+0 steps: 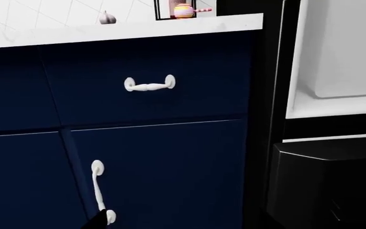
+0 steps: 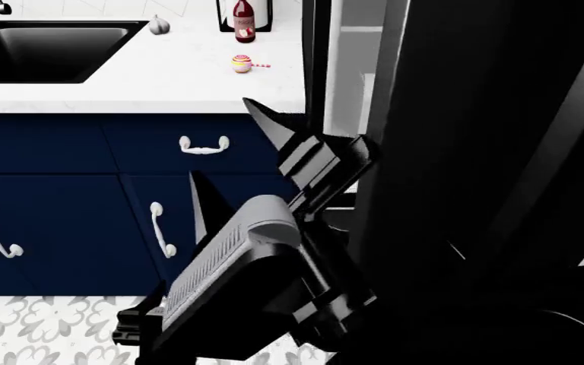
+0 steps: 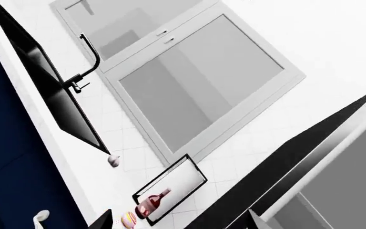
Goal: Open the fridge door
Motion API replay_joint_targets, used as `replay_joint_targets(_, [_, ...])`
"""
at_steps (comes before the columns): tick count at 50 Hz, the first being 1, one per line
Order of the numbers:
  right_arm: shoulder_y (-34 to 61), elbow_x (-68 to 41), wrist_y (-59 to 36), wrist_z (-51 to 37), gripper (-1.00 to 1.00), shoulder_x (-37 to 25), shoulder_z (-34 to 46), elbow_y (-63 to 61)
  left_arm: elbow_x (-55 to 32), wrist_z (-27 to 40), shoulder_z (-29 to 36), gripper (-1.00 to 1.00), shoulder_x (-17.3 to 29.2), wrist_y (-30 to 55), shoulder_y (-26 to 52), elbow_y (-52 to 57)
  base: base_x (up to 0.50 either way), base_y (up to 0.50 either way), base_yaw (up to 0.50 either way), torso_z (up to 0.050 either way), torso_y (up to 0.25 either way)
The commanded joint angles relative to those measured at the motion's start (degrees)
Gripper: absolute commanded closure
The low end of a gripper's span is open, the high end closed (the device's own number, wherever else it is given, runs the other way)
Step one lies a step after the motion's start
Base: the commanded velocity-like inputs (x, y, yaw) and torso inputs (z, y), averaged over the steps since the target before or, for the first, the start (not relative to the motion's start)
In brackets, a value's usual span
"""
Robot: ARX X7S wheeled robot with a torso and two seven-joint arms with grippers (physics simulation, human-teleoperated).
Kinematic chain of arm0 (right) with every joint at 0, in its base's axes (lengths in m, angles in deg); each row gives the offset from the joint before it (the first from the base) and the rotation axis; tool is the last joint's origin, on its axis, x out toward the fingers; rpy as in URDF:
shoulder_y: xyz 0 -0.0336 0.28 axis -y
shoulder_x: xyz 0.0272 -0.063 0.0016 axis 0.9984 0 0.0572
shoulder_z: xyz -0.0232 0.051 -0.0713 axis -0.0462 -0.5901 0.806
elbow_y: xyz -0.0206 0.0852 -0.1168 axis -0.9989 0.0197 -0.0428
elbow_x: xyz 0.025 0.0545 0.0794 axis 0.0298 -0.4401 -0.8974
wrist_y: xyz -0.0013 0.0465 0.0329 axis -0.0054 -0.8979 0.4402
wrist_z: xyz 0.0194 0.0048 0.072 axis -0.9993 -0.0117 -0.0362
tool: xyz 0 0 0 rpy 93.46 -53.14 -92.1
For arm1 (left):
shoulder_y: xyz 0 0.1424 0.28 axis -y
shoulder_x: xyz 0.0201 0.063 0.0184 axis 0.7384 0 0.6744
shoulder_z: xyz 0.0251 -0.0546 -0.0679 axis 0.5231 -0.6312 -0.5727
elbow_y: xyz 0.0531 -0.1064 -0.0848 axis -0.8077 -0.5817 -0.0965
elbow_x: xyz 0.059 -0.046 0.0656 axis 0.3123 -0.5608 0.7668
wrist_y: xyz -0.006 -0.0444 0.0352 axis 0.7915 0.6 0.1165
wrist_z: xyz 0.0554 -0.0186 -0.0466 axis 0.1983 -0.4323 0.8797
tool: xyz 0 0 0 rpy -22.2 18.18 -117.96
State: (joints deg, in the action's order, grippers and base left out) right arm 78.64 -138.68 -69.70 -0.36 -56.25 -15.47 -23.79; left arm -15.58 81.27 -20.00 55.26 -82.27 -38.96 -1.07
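- Fridge door [image 2: 474, 152] already looks ajar to me: in the head view the big glossy black panel fills the right half of the frame, and a strip of white fridge interior [image 2: 351, 68] shows between its edge and the counter [image 2: 119, 87].
- Left wrist view agrees: white inner liner and shelf [image 1: 335, 102] visible past the black fridge edge, beside the navy cabinets [image 1: 151, 157].
- Step in hand, my read: mid-swing. Door is cracked, not yet wide.
- Right gripper [image 2: 277, 129]: dark fingers sit right at the door's edge, near the gap. Jaws look spread, with one tip pointing up toward the counter. I can't make out anything clamped between them, or whether they touch the door.
- Left gripper: only dark slivers at the edge of its own wrist view, which looks at the navy cabinets and the white fridge liner. Can't tell how its jaws stand. In the head view that arm is low at bottom left, mostly hidden behind the right arm.
- Next move, as I judge it: get the right fingers behind the door's free edge and sweep outward along the hinge arc, away from the cabinets.
- Needs care: the black arm against the black door leaves me almost no contrast to judge contact.
- Base may need to back off so the door clears the torso.
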Motion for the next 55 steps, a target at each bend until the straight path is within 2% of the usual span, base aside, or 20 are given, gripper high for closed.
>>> replay_joint_targets(1, [-0.4, 7.5, 1.2, 1.6, -1.0, 2.6, 8.1, 3.7, -0.3, 0.0, 0.2, -1.0, 0.2, 0.3, 0.1, 0.3, 0.0, 0.0, 0.0, 0.0, 0.0])
replay_joint_targets(13, [1.1, 10.9, -2.5, -0.4, -1.0, 6.4, 14.2, 5.8, -0.4, -0.1, 0.4, -1.0, 0.4, -0.3, 0.1, 0.1, 0.0, 0.0, 0.0, 0.0, 0.0])
replay_joint_targets(22, [1.1, 11.5, 0.1, 1.0, -1.0, 6.8, 14.0, 8.2, -0.6, -0.1, 0.5, -1.0, 0.5, -0.5, 0.0, 0.2, 0.0, 0.0, 0.0, 0.0, 0.0])
replay_joint_targets(29, [-2.6, 8.4, 10.2, 5.5, -1.0, 4.1, 6.3, 12.3, -0.5, 0.1, 0.7, -1.0, 0.5, -0.8, 0.1, -0.2, 0.0, 0.0, 0.0, 0.0, 0.0])
replay_joint_targets(39, [-10.7, -4.4, 27.8, 17.7, -1.0, 2.1, -8.7, 23.6, -0.6, 0.3, 0.8, -1.0, 0.5, -0.5, 0.3, -0.2, 0.0, 0.0, 0.0, 0.0, 0.0])
replay_joint_targets(50, [-13.8, -16.3, 35.2, 27.1, -1.0, 6.6, -18.6, 41.4, -0.7, 0.6, 0.9, -1.0, 0.5, -0.5, 0.4, -0.4, 0.0, 0.0, 0.0, 0.0, 0.0])
replay_joint_targets(55, [-14.6, -15.8, 36.3, 29.5, -1.0, 7.1, -18.5, 46.4, -0.8, 0.6, 1.0, -1.0, 0.6, -0.5, 0.3, -0.3, 0.0, 0.0, 0.0, 0.0, 0.0])
